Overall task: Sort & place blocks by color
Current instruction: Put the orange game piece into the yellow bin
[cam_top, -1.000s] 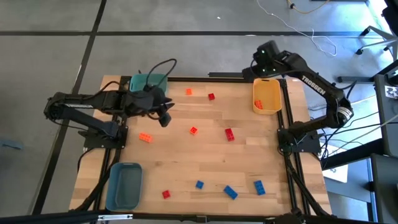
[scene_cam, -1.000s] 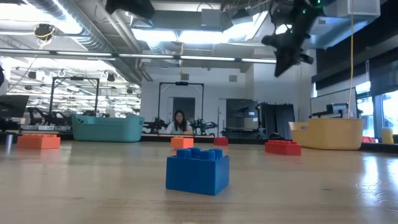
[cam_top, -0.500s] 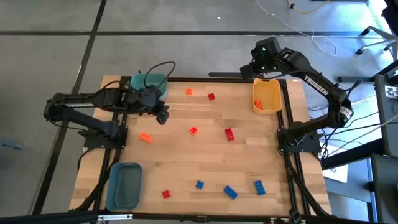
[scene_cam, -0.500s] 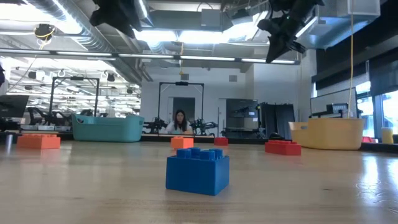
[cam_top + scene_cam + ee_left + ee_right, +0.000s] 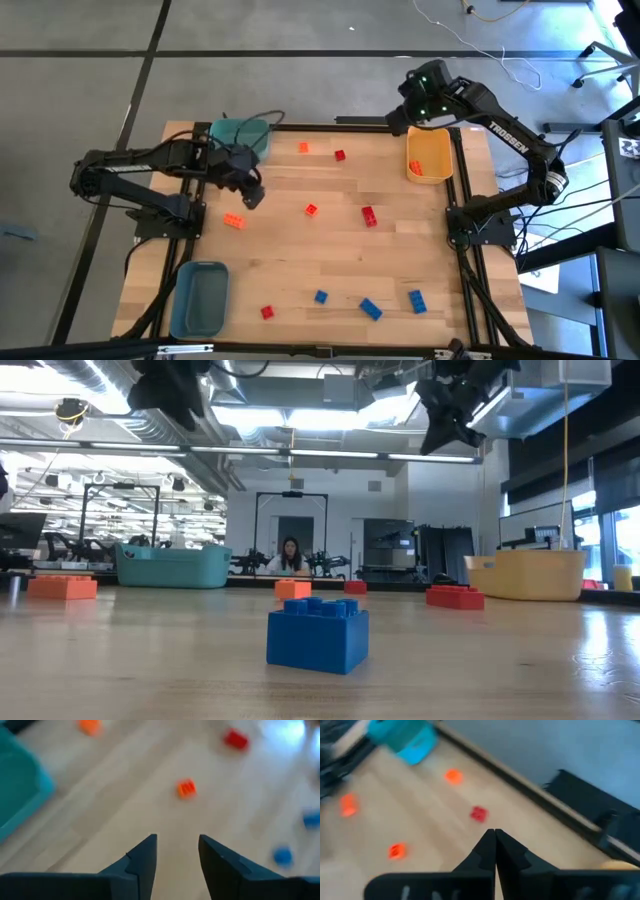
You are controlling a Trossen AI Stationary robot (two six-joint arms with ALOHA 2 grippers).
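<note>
Small blocks lie flat on the wooden table: orange ones (image 5: 304, 148) (image 5: 234, 221) (image 5: 311, 209), red ones (image 5: 340, 155) (image 5: 369, 215) (image 5: 267, 312) and three blue ones (image 5: 320, 296) (image 5: 371, 309) (image 5: 416, 300) near the front edge. Another orange block (image 5: 416, 166) lies in the yellow-orange bin (image 5: 440, 172). My left gripper (image 5: 252, 196) is open and empty (image 5: 177, 845), above the table near the teal bin (image 5: 240, 135). My right gripper (image 5: 398, 120) is shut and empty (image 5: 494, 834), high over the far edge, left of the yellow-orange bin.
A grey-blue bin (image 5: 200, 297) stands at the near left corner. A blue block (image 5: 317, 635) stands close in front of the low camera. A cable loops over the teal bin. A person (image 5: 288, 557) sits far off in the room behind the table.
My left gripper has gone a little toward the table's left and near edges, away from the teal bin. My right gripper has risen and swung from the yellow-orange bin toward the table's left, along the far edge. No block has moved.
</note>
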